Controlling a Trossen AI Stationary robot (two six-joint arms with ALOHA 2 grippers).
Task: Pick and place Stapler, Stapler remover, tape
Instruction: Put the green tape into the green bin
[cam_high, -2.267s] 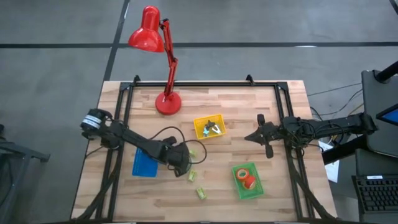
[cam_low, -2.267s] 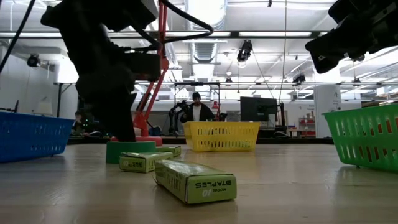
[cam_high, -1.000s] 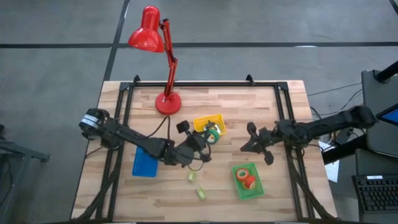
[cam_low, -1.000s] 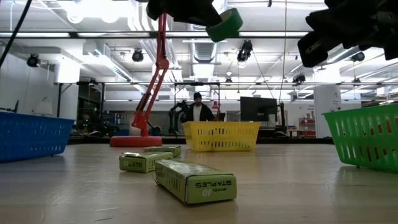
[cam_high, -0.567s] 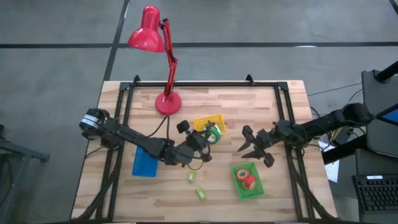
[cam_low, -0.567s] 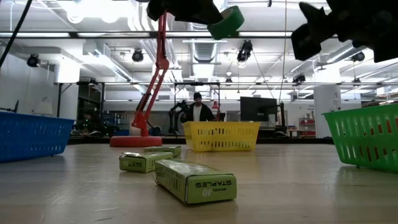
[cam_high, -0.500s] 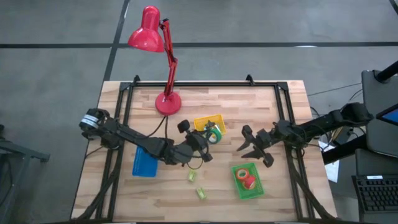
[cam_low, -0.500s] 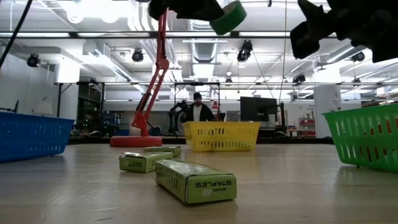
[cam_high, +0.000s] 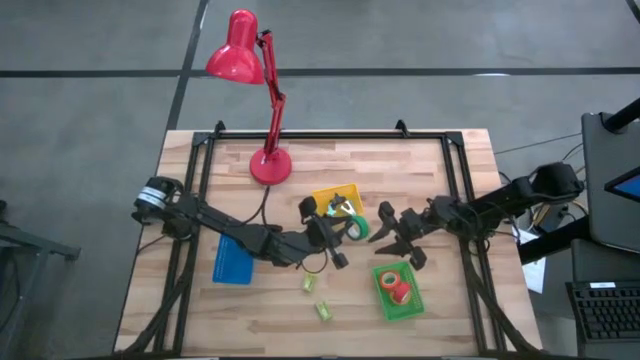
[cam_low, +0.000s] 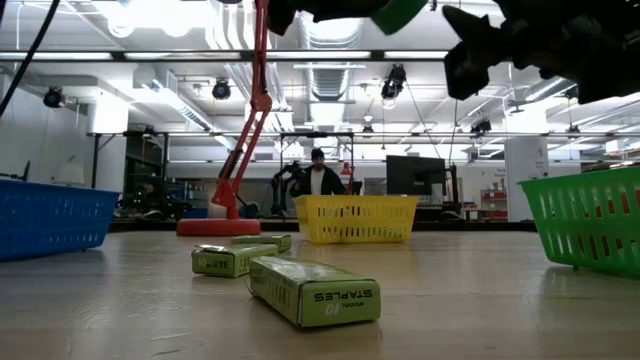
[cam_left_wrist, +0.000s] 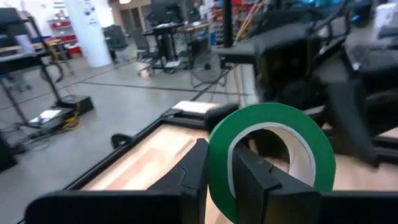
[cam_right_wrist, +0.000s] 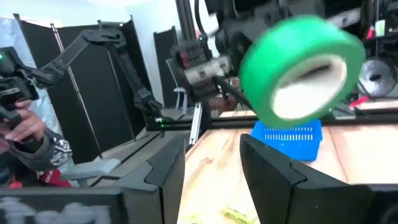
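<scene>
A green tape roll (cam_high: 357, 226) hangs in the air just right of the yellow basket (cam_high: 322, 206), with my left gripper (cam_high: 348, 229) shut on it. My right gripper (cam_high: 383, 228) faces it from the right, close by. It is open, and the roll (cam_right_wrist: 298, 68) sits ahead of its fingertips without touching them. An orange roll (cam_high: 390, 280) and a red roll (cam_high: 401, 293) lie in the green basket (cam_high: 412, 305). The stapler and the stapler remover I cannot single out. My left gripper pinches the wall of the green ring on its near side (cam_left_wrist: 219, 167). One finger (cam_left_wrist: 252, 174) is inside the pale core and the other finger (cam_left_wrist: 189, 171) is outside. The fingers come about level from the table's left. The roll stands on edge, lifted clear of the table.
A blue basket (cam_high: 232, 262) sits at the left under my left arm. A red lamp has its base (cam_high: 270, 166) at the far edge. Lime-green staple boxes (cam_high: 309, 284) (cam_high: 323, 311) lie near the front. A person (cam_low: 317, 178) stands far behind the table.
My left gripper has carried the green roll toward the table's right, toward my right gripper. My right gripper has opened and moved left toward the roll.
</scene>
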